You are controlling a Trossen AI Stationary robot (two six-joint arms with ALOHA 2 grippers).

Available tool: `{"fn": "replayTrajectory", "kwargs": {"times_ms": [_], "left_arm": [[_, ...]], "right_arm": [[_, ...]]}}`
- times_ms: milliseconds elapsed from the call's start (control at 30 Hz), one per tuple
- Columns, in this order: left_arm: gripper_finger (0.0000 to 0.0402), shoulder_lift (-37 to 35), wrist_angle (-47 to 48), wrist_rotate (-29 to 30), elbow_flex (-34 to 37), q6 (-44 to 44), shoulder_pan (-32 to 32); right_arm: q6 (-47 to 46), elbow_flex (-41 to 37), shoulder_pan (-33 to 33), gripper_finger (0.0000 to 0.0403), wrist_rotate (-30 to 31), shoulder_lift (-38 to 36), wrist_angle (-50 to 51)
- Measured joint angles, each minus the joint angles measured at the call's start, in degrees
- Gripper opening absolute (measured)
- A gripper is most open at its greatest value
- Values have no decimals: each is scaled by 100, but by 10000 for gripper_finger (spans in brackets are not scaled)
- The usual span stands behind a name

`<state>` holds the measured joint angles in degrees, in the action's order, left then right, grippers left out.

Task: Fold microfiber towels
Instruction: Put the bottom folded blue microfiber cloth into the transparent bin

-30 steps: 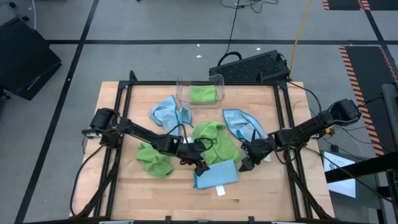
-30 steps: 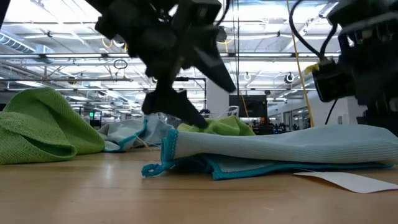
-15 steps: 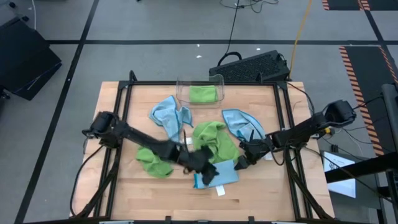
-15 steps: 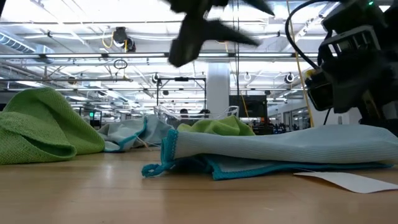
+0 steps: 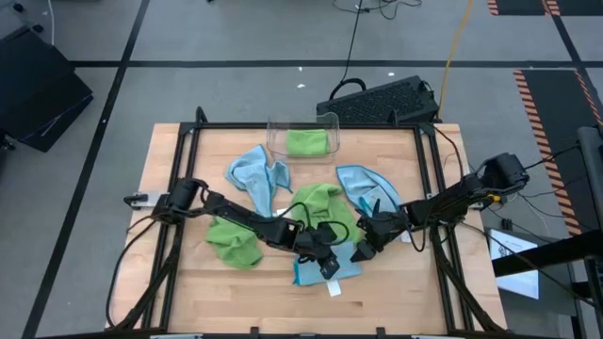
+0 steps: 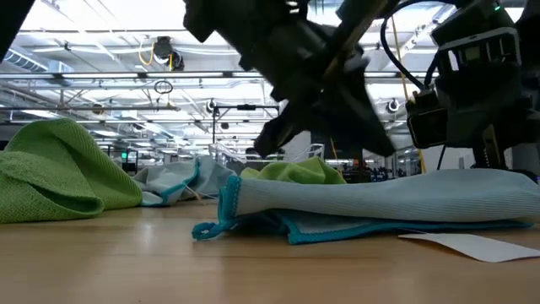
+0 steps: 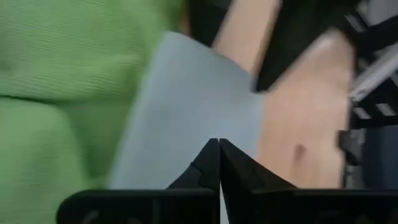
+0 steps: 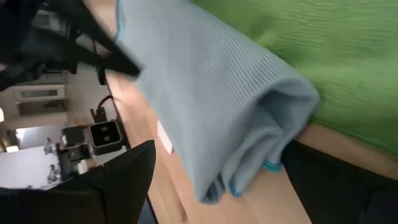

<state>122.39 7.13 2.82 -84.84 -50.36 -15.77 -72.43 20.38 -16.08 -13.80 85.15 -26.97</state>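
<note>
A folded light blue towel (image 5: 328, 266) lies flat on the wooden table (image 5: 405, 292) near its front edge, and it serves as the landmark here; a small white tag (image 5: 334, 289) lies on the wood just in front of it.

The left gripper (image 5: 328, 265) hangs over this towel, its arm reaching in from the table's left side; in the left wrist view its two dark fingers (image 7: 214, 163) meet tip to tip with no gap, pinched together above the blue cloth; whether any fabric is caught between them cannot be told.

The right gripper (image 5: 361, 250) sits at the towel's right end, its arm stretching in from the table's right side; its fingers stand wide apart, and in the right wrist view the rolled blue edge of the towel (image 8: 249, 124) lies between them, with nothing clamped.

Just behind the folded towel, touching it, a rumpled lime green towel (image 5: 325, 209) is heaped; to the left of the folded towel another lime green towel (image 5: 232, 241) is bunched; behind and to the left, a loose light blue towel (image 5: 254, 173) is spread; behind and to the right, a further light blue towel (image 5: 363, 185) lies crumpled; well behind, at the table's far edge, a clear plastic bin (image 5: 302, 137) holds a folded green towel (image 5: 307, 142).
</note>
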Motion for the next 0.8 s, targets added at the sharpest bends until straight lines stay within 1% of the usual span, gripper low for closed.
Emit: {"fn": "replayTrajectory", "kwargs": {"times_ms": [133,233,333,500,667,800], "left_arm": [[18,57,523,-189,33,118,21],[31,24,563,-155,25,317,16],[36,28,604,-144,41,510,28],[37,28,410,-125,412,391,32],[37,15,-85,-253,670,268,30],[37,11,-269,-168,798,254,21]], "right_arm": [[0,19,-2,337,1,293,-440],[50,119,11,328,1,466,-458],[115,229,24,311,-19,605,-438],[248,432,27,261,30,851,-408],[320,653,31,201,36,1137,-407],[352,804,33,150,44,1337,-388]]}}
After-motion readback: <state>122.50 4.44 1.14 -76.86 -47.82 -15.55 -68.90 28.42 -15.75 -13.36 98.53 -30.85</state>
